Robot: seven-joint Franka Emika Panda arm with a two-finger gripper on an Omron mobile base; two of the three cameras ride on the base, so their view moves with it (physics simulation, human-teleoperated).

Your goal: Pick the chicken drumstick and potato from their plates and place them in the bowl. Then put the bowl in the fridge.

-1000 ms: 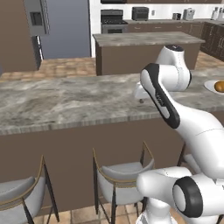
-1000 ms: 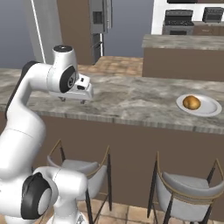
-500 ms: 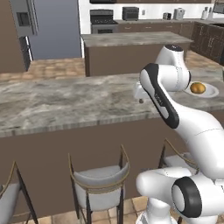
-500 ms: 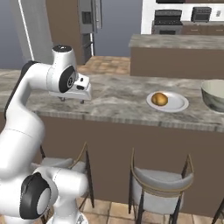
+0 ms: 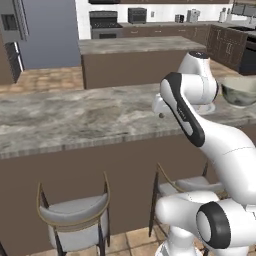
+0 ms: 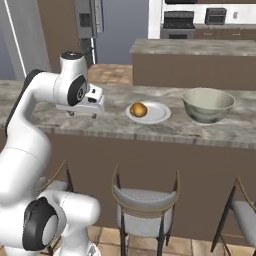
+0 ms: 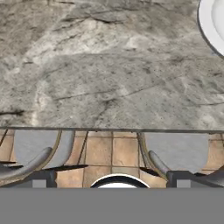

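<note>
End effector: the end effector point(image 6: 84, 113) hangs over the grey marble desk point(image 6: 210, 131), fingers pointing down, spread wide and holding nothing.
Potato: the potato point(image 6: 138, 109), a golden-orange lump, sits on a white plate point(image 6: 160, 114) at about 3 o'clock from the end effector in the right base view, near but apart from it.
Plate in the hand view: a curved white rim point(image 7: 211, 26) shows at 1 o'clock, beyond the fingertips (the potato cannot be made out there).
Bowl: the bowl point(image 6: 208, 104), deep and pale, stands on the desk at 3 o'clock from the plate, just beside it and farther from the end effector. In the left base view the bowl point(image 5: 240, 90) sits at 3 o'clock behind the arm's upper joint.
Fridge: the fridge point(image 6: 89, 19) is a grey steel block at 12 o'clock in the right base view, well apart from the desk, across the kitchen floor.
Stools: grey-seated stools point(image 6: 145, 216) stand under the desk's near edge.
Island: a second marble-topped island point(image 5: 135, 45) lies beyond the desk at 12 o'clock.
</note>
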